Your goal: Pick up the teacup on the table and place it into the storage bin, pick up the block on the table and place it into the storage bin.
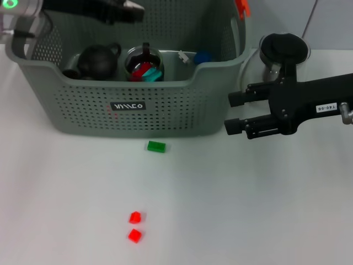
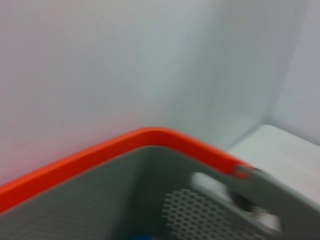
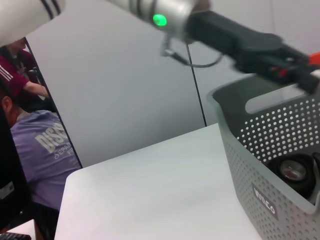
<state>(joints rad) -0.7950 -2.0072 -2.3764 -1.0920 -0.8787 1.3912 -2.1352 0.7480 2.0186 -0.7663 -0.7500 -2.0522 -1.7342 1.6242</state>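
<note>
At the upper left of the head view, your left gripper (image 1: 132,11) is cut off over the storage bin (image 1: 132,105); whether its fingers are together or apart you cannot tell. The right gripper (image 1: 234,113) fingers stand apart beside the bin, and the green block (image 1: 156,146) lies on the surface.

My grey perforated storage bin (image 1: 165,110) has orange-red handle tips; beside it a green block (image 1: 156,146), two red blocks (image 1: 134,226).

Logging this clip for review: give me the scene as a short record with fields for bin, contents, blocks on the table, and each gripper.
bin: grey perforated storage bin at the table's far side
contents: dark teapot, glass cup holding red and teal pieces, a blue item
blocks on table: green block just in front of the bin; two red blocks nearer the robot
left gripper: above the bin's back left
right gripper: open, empty, beside the bin's right wall
beside bin: glass pitcher, right rear
</note>
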